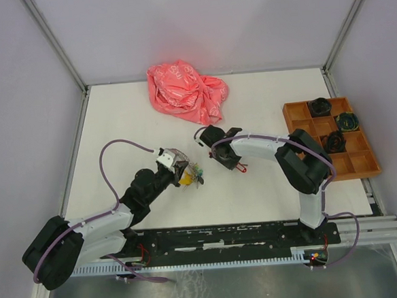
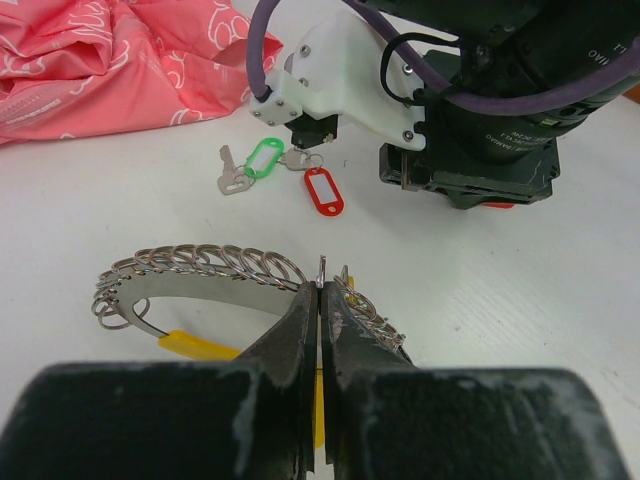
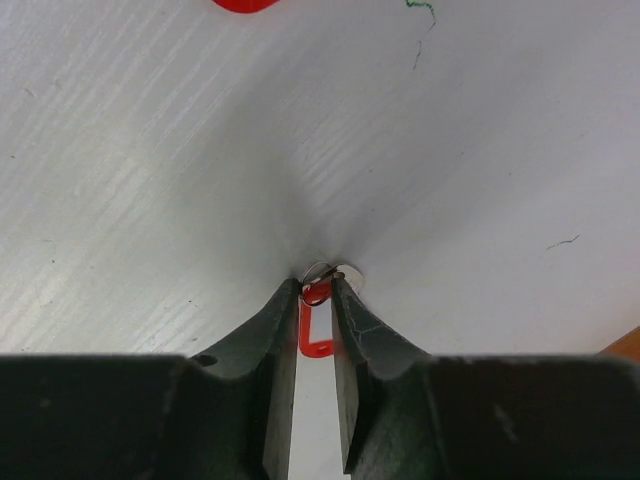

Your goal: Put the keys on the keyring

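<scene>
My left gripper (image 2: 322,288) is shut on the thin wire of the keyring (image 2: 200,262), which is strung with several small split rings and a yellow tag (image 2: 200,345). It holds the keyring well above the table, as the top view (image 1: 187,174) also shows. My right gripper (image 3: 318,283) points down at the table, its fingertips closing around the top of a red tag (image 3: 315,330) and its small split ring. In the left wrist view, a green-tagged key (image 2: 262,158) and a second red tag (image 2: 323,190) lie on the table by the right wrist (image 2: 470,140).
A crumpled pink bag (image 1: 186,90) lies at the back of the table. An orange compartment tray (image 1: 359,161) with dark coiled items stands at the right edge. Both grippers are close together at mid-table.
</scene>
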You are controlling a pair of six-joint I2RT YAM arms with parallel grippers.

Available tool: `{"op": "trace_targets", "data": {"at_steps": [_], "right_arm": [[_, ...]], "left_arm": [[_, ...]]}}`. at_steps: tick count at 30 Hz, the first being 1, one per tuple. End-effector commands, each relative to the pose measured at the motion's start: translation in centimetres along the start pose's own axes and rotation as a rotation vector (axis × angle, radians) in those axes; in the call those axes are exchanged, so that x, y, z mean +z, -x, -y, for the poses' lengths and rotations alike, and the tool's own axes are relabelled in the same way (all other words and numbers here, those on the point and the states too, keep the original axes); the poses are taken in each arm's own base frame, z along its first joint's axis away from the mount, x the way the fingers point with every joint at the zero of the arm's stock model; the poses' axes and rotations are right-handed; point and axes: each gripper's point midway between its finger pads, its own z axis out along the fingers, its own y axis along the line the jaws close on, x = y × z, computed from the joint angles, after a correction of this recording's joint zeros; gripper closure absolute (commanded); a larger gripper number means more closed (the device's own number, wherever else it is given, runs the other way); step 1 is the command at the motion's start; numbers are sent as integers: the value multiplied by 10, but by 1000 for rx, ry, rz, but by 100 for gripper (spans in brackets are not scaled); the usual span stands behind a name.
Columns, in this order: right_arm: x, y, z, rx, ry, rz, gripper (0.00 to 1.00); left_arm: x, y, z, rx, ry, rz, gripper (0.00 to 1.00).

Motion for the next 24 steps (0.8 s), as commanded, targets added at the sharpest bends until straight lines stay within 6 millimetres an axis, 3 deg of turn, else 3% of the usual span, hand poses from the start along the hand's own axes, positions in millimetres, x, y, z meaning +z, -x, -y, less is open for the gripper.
{"op": "trace_targets", "data": {"at_steps": [1,13,21,24], "right_arm": [[4,5,4,1,-30,-8,75],[-13,16,3,105,83,71,99],[-36,29,-21,204,281,194,99],[-33,29,-27,245,315,219,99]], "left_arm": [[4,33,1,5,-1,107,97],[4,33,1,6,-3,105,97],[4,34,1,6,-3,107,97],[4,34,1,6,-3,108,97]]}}
